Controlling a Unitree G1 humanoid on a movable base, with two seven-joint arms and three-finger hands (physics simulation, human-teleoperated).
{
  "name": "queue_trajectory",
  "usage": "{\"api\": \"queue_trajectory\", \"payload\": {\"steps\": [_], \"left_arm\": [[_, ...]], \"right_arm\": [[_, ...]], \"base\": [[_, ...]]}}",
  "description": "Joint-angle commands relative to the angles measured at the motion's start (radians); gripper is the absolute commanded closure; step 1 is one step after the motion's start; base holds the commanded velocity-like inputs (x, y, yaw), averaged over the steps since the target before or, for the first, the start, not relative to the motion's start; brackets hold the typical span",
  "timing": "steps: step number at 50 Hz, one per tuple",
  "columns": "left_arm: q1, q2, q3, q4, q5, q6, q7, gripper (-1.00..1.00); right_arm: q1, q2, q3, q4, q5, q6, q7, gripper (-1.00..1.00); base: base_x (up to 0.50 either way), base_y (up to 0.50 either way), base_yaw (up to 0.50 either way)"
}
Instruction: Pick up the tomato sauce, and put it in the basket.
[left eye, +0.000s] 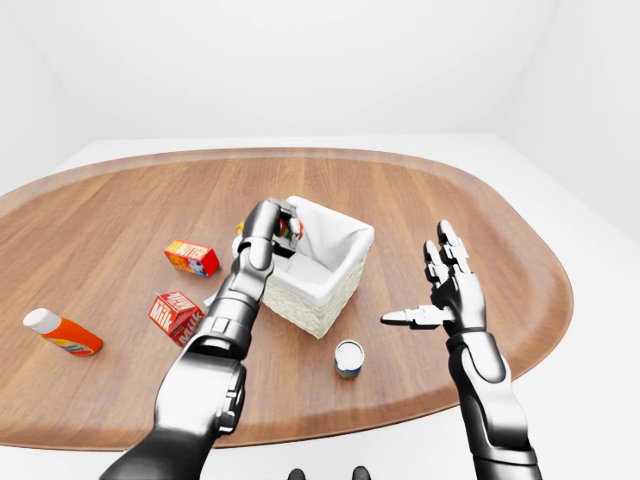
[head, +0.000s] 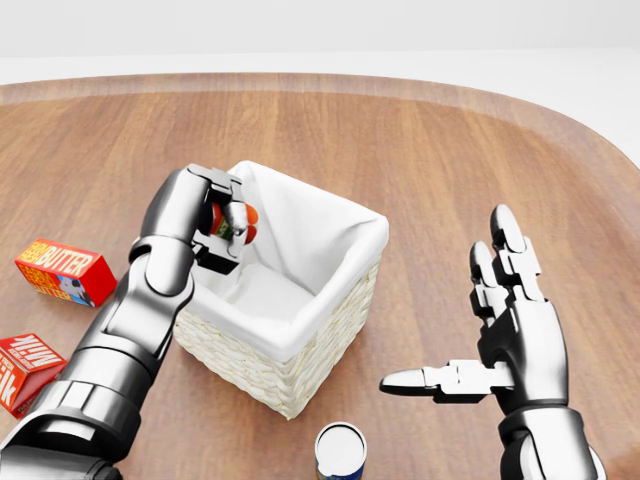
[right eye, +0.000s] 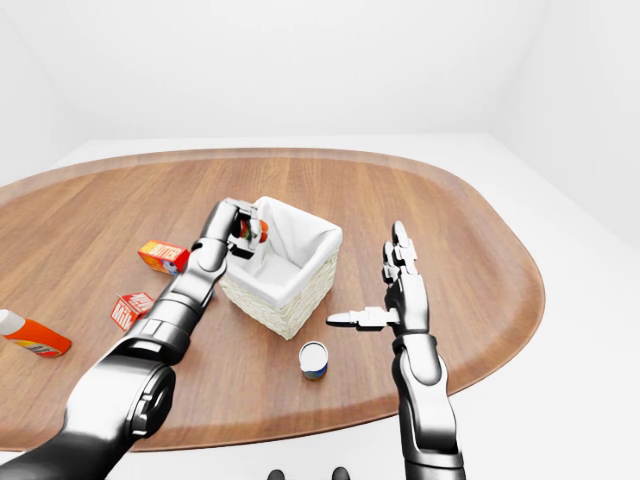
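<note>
Nearest to me in the head view, a small can (head: 341, 452) with a white top stands on the desk (head: 420, 140) at the bottom edge, below and to the left of my right robot hand (head: 505, 330) and apart from it. That right robot hand hangs over the bare wood with its fingers spread wide, two pointing up and the thumb (head: 415, 381) pointing left toward the basket (head: 300, 370), holding nothing. To the left of it sits the white wicker basket with its white cloth lining, well clear of those fingers. My left robot hand (head: 215, 225) is over the basket's upper left rim, fingers closed round the tomato sauce (head: 235, 222), whose red and green label shows between them; the tomato sauce is above the lining just inside that rim, not resting on the bottom. Left of my left forearm a red butter box (head: 62, 270) lies on the desk, and lower down, at the left edge of the view, a red milk carton (head: 25, 370) lies on its side. In the left-eye view, farther out to the left of both boxes, an orange bottle (left eye: 62, 334) with a white cap lies flat on the wood.
</note>
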Motion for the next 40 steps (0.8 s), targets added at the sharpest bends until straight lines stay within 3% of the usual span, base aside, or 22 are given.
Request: {"api": "queue_trajectory", "payload": {"steps": [1, 11, 40], "left_arm": [[-0.073, 0.001, -0.003, 0.155, 0.008, 0.000, 0.060, 1.00], [-0.113, -0.007, 0.001, 0.238, 0.031, 0.000, 0.077, 1.00], [-0.118, -0.019, 0.009, 0.227, 0.008, 0.000, 0.055, 1.00]], "right_arm": [[0.001, 0.000, 0.000, -0.010, 0.001, 0.000, -0.002, -1.00], [0.004, 0.001, 0.002, -0.007, 0.000, 0.000, 0.000, -1.00], [0.003, 0.001, 0.003, 0.001, -0.002, 0.000, 0.000, -1.00]], "base": [[0.00, 0.00, 0.00], [0.00, 0.00, 0.00], [0.00, 0.00, 0.00]]}}
